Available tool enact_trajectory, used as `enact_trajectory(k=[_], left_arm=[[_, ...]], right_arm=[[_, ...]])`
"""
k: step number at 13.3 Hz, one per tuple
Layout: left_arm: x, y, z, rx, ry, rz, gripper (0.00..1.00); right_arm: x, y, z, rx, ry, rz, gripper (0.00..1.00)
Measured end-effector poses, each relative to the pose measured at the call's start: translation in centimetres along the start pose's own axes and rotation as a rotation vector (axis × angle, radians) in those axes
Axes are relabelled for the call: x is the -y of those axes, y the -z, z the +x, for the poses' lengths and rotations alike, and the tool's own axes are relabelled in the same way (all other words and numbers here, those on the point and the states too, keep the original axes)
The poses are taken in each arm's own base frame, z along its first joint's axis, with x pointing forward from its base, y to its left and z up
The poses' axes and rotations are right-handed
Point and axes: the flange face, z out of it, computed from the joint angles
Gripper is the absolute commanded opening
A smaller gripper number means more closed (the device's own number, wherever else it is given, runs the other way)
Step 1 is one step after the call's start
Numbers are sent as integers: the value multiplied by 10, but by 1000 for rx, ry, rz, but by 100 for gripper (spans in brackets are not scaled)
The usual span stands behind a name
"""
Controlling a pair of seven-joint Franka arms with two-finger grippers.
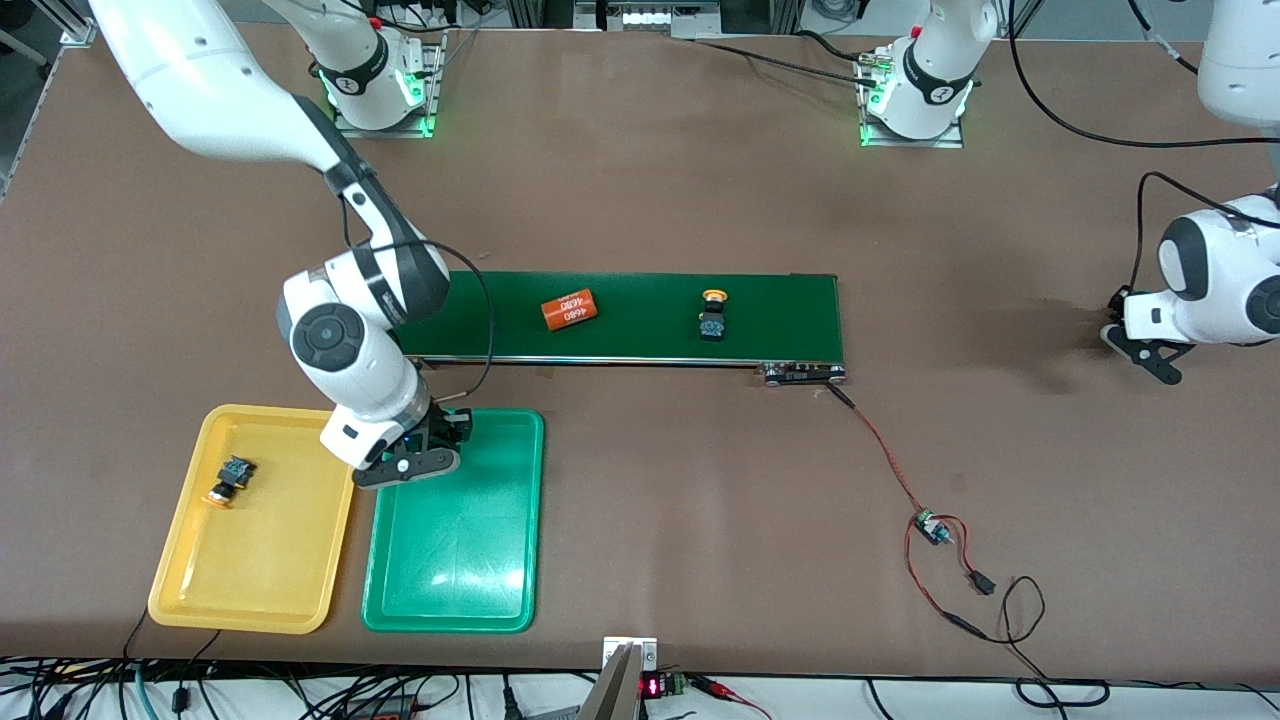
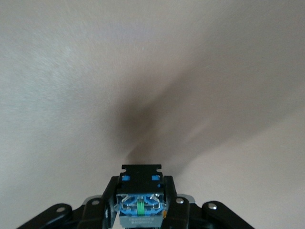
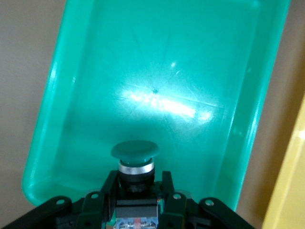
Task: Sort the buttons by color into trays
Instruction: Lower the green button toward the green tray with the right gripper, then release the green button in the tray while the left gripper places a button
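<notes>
Nearest us: two trays, green tray (image 1: pixel 455 560) beside yellow tray (image 1: pixel 270 570) on brown tabletop (image 1: pixel 640 200). We count four buttons: yellow-capped button (image 1: pixel 231 478) in yellow tray; second yellow-capped button (image 1: pixel 713 313) on dark-green belt (image 1: pixel 640 345), at 3 o'clock from orange cylinder (image 1: pixel 569 310); right gripper (image 3: pixel 136 200) clamps green-capped button (image 3: pixel 135 157) over green tray; left gripper (image 2: pixel 140 210), over bare tabletop at left arm's end, clamps blue-bodied button (image 2: pixel 141 198).

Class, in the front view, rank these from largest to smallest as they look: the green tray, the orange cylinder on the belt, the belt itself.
1. Belt
2. Green tray
3. Orange cylinder
</notes>
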Motion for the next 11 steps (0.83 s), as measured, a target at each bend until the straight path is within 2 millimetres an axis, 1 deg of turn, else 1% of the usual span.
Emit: enact_trajectory(k=[2, 3, 4, 5, 6, 7, 8, 9, 10, 11], left_arm=[[-5, 55, 22, 19, 8, -36, 13], [-12, 82, 36, 25, 30, -55, 13], [-21, 100, 50, 28, 61, -76, 13], [-33, 111, 66, 28, 101, -103, 13], [-46, 115, 82, 17, 143, -137, 13], [-60, 117, 98, -5, 189, -180, 13], [-74, 117, 114, -27, 235, -230, 13], [-88, 118, 130, -41, 278, -277, 13], [-105, 120, 148, -45, 320, -315, 13], [-125, 125, 167, -38, 358, -339, 13]], right_arm=[[-10, -28, -1, 28, -1, 29, 13], [-14, -36, 1, 34, -2, 41, 23], [-16, -39, 2, 36, -3, 46, 38], [-17, -39, 3, 34, -4, 50, 65], [-17, -38, 4, 31, -6, 52, 79], [-16, -37, 5, 29, -7, 53, 81], [-16, -36, 6, 27, -7, 54, 85], [-14, -35, 6, 26, -12, 59, 86], [-12, -33, 7, 25, -21, 69, 86], [-9, -30, 8, 27, -25, 74, 88]])
